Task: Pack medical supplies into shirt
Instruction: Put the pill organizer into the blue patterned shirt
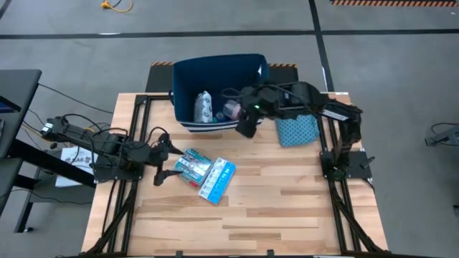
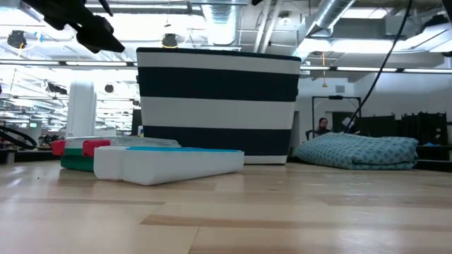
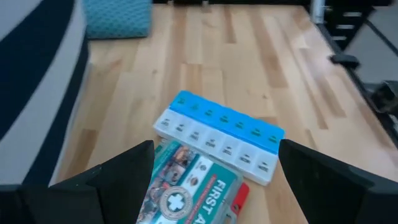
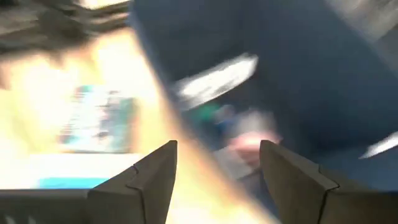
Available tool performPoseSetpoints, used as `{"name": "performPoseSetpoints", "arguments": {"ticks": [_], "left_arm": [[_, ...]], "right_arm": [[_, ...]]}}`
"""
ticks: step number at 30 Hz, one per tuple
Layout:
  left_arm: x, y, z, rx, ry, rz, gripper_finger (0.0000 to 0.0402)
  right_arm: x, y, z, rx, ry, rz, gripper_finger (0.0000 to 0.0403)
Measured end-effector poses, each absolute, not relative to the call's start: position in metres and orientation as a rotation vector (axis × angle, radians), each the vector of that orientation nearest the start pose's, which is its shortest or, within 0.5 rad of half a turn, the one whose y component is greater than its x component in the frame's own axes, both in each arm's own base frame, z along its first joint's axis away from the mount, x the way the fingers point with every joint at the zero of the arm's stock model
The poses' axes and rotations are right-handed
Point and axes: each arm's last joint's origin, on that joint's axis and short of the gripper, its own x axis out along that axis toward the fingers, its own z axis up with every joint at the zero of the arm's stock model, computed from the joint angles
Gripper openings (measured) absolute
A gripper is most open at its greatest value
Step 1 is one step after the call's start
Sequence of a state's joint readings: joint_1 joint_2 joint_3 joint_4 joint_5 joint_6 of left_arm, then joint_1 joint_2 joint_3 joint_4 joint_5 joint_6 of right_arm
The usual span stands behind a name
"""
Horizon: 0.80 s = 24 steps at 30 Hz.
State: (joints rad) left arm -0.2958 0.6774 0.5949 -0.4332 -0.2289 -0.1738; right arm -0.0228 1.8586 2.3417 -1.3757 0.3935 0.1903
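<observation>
While my right hand (image 1: 246, 123) hangs over the near right rim of the navy and white striped bin (image 1: 215, 72), its two fingers (image 4: 152, 180) stand apart with nothing between them. I can see that in my right wrist view, though that view is blurry.

Down in the bin lie a white printed pouch (image 1: 204, 107) and a pinkish round thing (image 1: 232, 110) just beside it. More small things may be there, but I cannot tell what they are.

My left hand (image 1: 163, 162) waits well above the left side of the bench (image 1: 272, 215). It is spread wide and holds nothing. Just to its right lies a teal first aid kit (image 1: 192, 165) with a red edge. Touching it on the right is a blue and white pill box (image 1: 217, 179) with a row of little lids. Both lie flat on the wood, near the bin but outside it.

A folded teal cloth with a dot pattern (image 1: 295, 130) lies on the bench to the right of the bin, under my right arm.

Far off in the room behind the bench, a person (image 2: 322, 126) shows.
</observation>
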Motion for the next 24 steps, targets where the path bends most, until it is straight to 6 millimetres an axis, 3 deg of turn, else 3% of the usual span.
{"name": "performPoseSetpoints", "arguments": {"ticks": [3, 6, 13, 18, 24], "left_arm": [[0.141, -0.038, 0.262, -0.003, 0.499, -0.093, 0.0334], [0.141, -0.039, 0.262, 0.018, 0.501, -0.152, 0.0334], [0.142, -0.044, 0.265, 0.01, 0.474, -0.224, 0.0334], [0.14, -0.055, 0.263, -0.026, 0.491, -0.253, 0.0334], [0.139, -0.071, 0.26, -0.043, 0.506, -0.243, 0.0334]], "right_arm": [[0.341, 0.003, 0.449, 0.214, 0.831, -0.448, 0.0215], [0.347, 0.031, 0.44, 0.244, 0.846, -0.461, 0.0215], [0.369, 0.087, 0.395, 0.287, 0.914, -0.565, 0.0212], [0.377, 0.114, 0.35, 0.281, 0.931, -0.695, 0.0206], [0.389, 0.129, 0.286, 0.451, 0.86, -0.772, 0.0195]]}}
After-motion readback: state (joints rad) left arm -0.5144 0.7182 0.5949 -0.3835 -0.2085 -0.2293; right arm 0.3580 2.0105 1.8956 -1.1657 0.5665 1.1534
